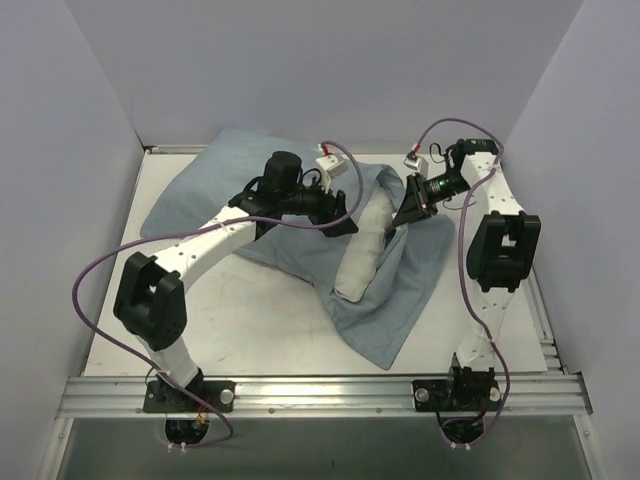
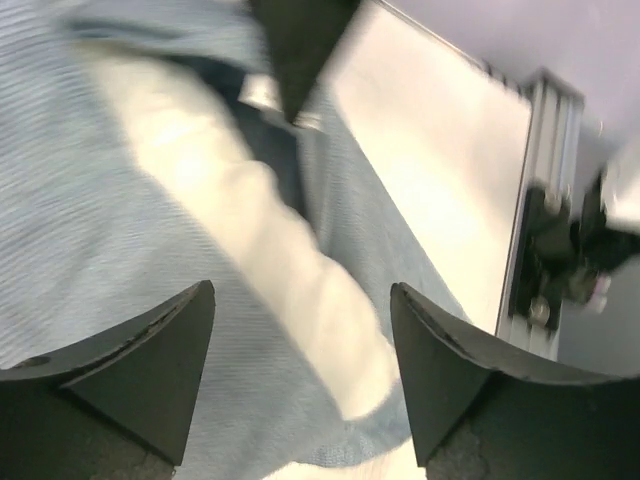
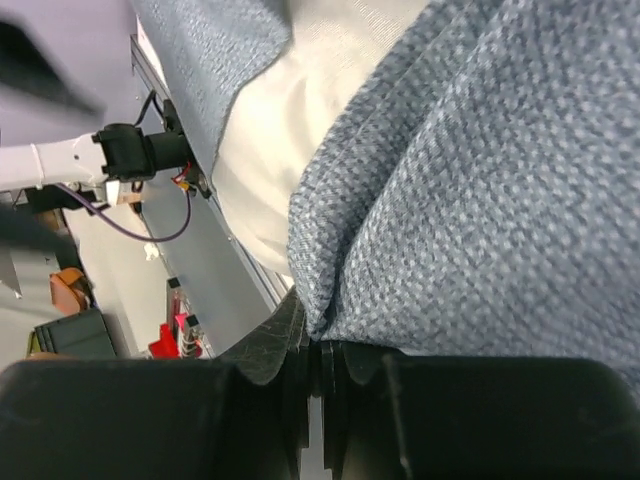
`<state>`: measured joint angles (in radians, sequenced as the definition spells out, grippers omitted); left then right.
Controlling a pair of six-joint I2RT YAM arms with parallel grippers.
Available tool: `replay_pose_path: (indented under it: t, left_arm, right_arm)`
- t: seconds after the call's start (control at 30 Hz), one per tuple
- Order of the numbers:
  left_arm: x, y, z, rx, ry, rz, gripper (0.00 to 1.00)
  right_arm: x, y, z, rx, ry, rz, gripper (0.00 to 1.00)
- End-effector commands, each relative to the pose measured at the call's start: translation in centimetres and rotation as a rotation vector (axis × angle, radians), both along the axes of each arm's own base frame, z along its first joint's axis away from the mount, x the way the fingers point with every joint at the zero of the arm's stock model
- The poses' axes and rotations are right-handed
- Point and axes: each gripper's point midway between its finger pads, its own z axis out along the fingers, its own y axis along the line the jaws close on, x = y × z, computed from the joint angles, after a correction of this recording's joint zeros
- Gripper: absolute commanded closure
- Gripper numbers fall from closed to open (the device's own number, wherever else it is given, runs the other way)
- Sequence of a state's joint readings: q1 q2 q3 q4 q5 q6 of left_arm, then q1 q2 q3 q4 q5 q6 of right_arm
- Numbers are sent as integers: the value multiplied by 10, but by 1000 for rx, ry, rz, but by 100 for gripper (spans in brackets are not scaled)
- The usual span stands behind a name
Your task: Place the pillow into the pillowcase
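Note:
The pale grey-blue pillowcase (image 1: 290, 220) lies spread across the middle and far part of the table. The white pillow (image 1: 363, 255) shows as a long strip in its opening, the rest hidden under fabric. My left gripper (image 1: 340, 222) is open above the case, just left of the pillow; its view shows the pillow (image 2: 270, 250) and the pillowcase (image 2: 80, 220) below its spread fingers (image 2: 160, 360). My right gripper (image 1: 408, 212) is shut on a fold of the pillowcase (image 3: 480, 180) at the pillow's far end, with the pillow (image 3: 290, 130) beside it.
The white tabletop (image 1: 250, 320) is bounded by grey walls on three sides. An aluminium rail (image 1: 320, 392) carrying both arm bases runs along the near edge. Purple cables loop from both arms. The pillowcase's near corner (image 1: 385, 350) reaches toward the rail.

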<state>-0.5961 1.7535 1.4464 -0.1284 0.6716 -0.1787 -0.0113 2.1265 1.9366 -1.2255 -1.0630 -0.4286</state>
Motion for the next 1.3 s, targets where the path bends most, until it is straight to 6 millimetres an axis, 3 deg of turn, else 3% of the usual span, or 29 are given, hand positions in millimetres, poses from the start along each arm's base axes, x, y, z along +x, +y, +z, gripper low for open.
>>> replay_pose_path:
  t: [0.0, 0.07, 0.1, 0.17, 0.2, 0.3, 0.37, 0.47, 0.5, 0.53, 0.6, 0.63, 0.7, 0.73, 0.83, 0.9, 0.97, 1.07, 1.13, 1.23, 1.27]
  left_arm:
    - [-60, -5, -16, 150, -228, -262, 21]
    - [-78, -16, -25, 224, -369, -368, 19]
    - [-77, -13, -37, 302, -450, -392, 19]
    - [-91, -24, -55, 379, -534, -454, 8]
    - [-94, -23, -68, 431, -559, -479, 8]
    - [-84, -19, -103, 579, -665, -534, 7]
    - [-67, -14, -123, 674, -671, -504, 7]
    - [-44, -13, -137, 757, -687, -457, 26]
    - [-39, -14, -137, 769, -670, -431, 55]
    - [-31, -14, -142, 782, -646, -399, 73]
    - [-14, -34, -107, 673, -579, -264, 100]
    - [-1, -33, -92, 604, -524, -207, 100]
    - [20, -49, -44, 384, -401, -40, 100]
    - [37, -40, -31, 332, -363, 34, 100]
    - [62, -38, -19, 215, -287, 223, 100]
    - [66, -45, -21, 173, -230, 286, 100]
    - [63, -56, -47, 209, -173, 306, 100]
    - [51, -65, -89, 257, -87, 304, 100]
    - [43, -66, -118, 298, -14, 302, 100]
    - [29, -57, -147, 346, 91, 301, 100]
    - [22, -58, -148, 330, 105, 271, 100]
  right_arm:
    - [-17, 10, 7, 32, 86, -7, 100]
    - [-22, 10, 7, 40, 99, -7, 100]
    - [-28, 11, 4, 44, 117, -8, 100]
    - [-32, 11, 6, 47, 117, -8, 100]
    - [-34, 11, 6, 46, 122, -8, 100]
    - [-39, 9, 4, 32, 127, -6, 100]
    - [-43, 8, 2, 19, 127, -1, 100]
    - [-49, 5, -2, -1, 140, 4, 100]
    - [-50, 5, -4, -1, 148, 5, 100]
    - [-52, 5, -4, 1, 152, 7, 100]
    - [-60, 10, -1, 23, 173, 20, 100]
    - [-63, 12, 1, 41, 164, 40, 100]
    - [-71, 23, 16, 120, 199, 49, 100]
    - [-72, 27, 24, 165, 203, 46, 100]
    - [-70, 39, 69, 380, 175, 8, 100]
    - [-61, 43, 93, 466, 172, -31, 100]
    - [-50, 48, 122, 580, 165, -71, 100]
    - [-47, 52, 139, 634, 129, -63, 100]
    - [-49, 54, 138, 636, 188, -72, 100]
    - [-50, 52, 147, 638, 189, -79, 98]
    - [-49, 49, 149, 642, 169, -80, 98]
